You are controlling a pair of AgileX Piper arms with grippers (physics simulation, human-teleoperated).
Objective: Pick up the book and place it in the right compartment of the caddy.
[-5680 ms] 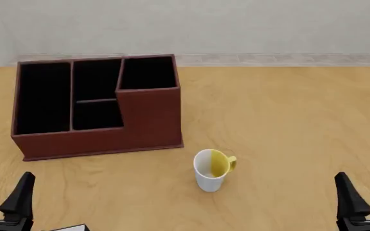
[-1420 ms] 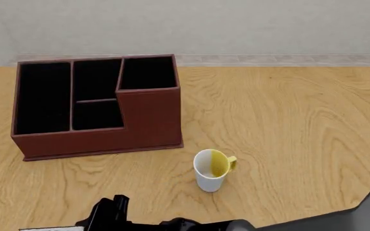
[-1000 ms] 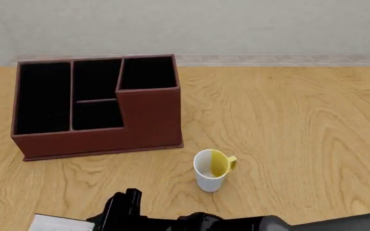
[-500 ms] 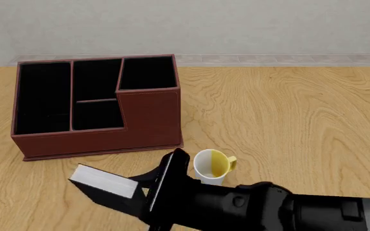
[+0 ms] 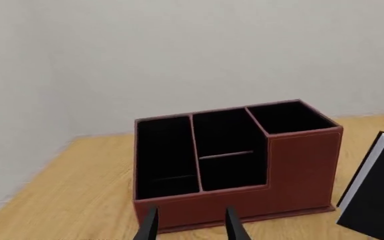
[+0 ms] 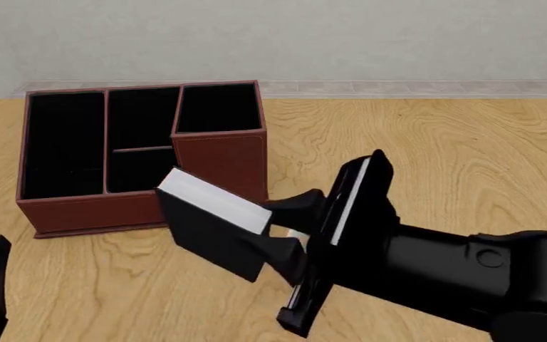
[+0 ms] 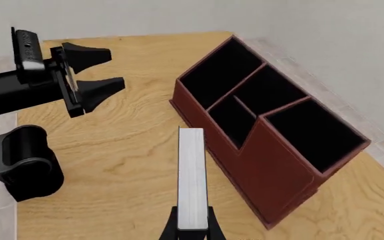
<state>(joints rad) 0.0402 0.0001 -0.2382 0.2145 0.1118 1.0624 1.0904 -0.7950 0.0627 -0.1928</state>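
Note:
The reddish-brown caddy [image 6: 140,153] stands at the back left of the table, its tall right compartment [image 6: 219,107] black-lined and holding nothing. My right gripper [image 6: 275,231] is shut on the black book [image 6: 207,221], which hangs tilted in the air just in front of the caddy's taller end, white page edges up. In the right wrist view the book [image 7: 192,180] points past the caddy [image 7: 272,130], short of the right compartment [image 7: 319,135]. My left gripper [image 5: 190,227] is open low in front of the caddy [image 5: 232,160], with nothing between its fingers.
My right arm [image 6: 444,274] fills the front right of the table and covers the spot in front of the caddy where the mug stood. The left arm [image 7: 25,90] shows in the right wrist view. A pale wall [image 6: 350,43] runs behind the table.
My right gripper has carried the book up off the table and to the right, towards the caddy's tall end. The left gripper has come back into view at the bottom left.

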